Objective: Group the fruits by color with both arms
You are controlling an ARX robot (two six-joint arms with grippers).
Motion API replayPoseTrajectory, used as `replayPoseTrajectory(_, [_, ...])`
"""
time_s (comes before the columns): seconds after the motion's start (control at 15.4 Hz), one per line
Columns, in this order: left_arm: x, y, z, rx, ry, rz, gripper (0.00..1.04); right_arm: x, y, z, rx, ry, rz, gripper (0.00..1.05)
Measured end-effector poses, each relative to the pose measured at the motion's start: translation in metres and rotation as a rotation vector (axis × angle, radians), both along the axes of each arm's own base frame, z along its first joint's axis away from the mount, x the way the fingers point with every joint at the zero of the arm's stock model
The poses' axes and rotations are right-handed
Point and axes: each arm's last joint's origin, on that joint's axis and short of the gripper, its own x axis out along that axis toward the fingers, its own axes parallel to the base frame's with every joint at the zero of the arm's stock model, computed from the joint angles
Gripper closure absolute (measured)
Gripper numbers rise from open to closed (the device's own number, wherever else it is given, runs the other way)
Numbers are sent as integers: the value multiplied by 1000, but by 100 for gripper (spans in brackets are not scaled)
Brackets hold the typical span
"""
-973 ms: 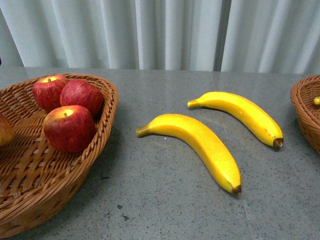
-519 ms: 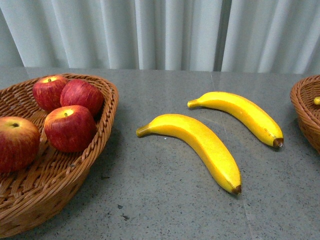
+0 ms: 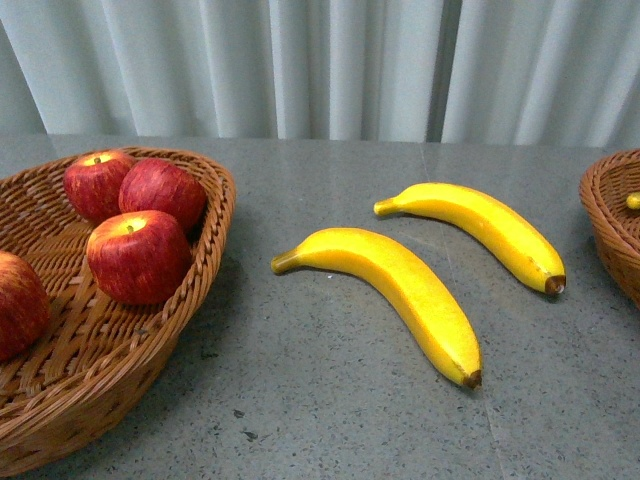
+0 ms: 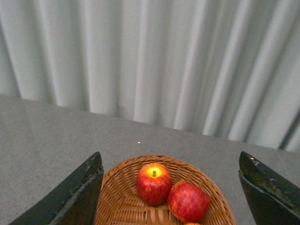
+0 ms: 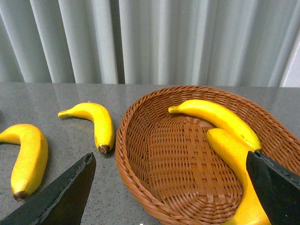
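Left gripper: jaws spread wide, nothing between them. It hangs over the left basket, which sits on the grey table in front of a pale curtain.

Left basket, front view: wicker, four apples inside.
- far-left apple, yellow top and stem up, at the back.
- far-right apple, pressed against it.
- near apple, just in front of those two, close to the right wall.
- edge apple, at the left, cut off by the frame and apart from the near apple.

My left wrist camera picks up the far-left apple and the far-right apple side by side, touching.

Right gripper: jaws also wide, holding nothing. It hangs at the near side of the right basket.

Right basket: wicker, two bananas inside, lying lengthwise and close together along one wall. The first banana shows whole. The second banana is partly hidden behind one finger. The front view catches only this basket's left rim, with a scrap of yellow at the frame edge.

On the table between the baskets, outside both: near banana and far banana. They lie apart and roughly parallel, stems to the left, brown tips to the right. The far banana lies closer to the right basket.
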Motion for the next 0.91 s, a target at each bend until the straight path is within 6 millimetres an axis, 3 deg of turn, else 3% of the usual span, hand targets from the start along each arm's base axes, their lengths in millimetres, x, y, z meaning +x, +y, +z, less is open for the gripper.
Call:
replayPoseTrajectory(0.13, [-15,11,-32,57,17,-134,42,0,0,0,0,0,0,7])
replayPoseTrajectory(0.26, [-25,20,-58,74,38,-159,68,0,0,0,0,0,0,7])
replayPoseTrajectory(0.45, [-37,28,-79,73,29,-158,102,0,0,0,0,0,0,7])
replayPoseTrajectory(0.71, [-51,45,-100,76,31,-141,103,0,0,0,0,0,0,7])
replayPoseTrajectory(0.91, [-60,43,-114,76,36,-164,103,0,0,0,0,0,0,7])
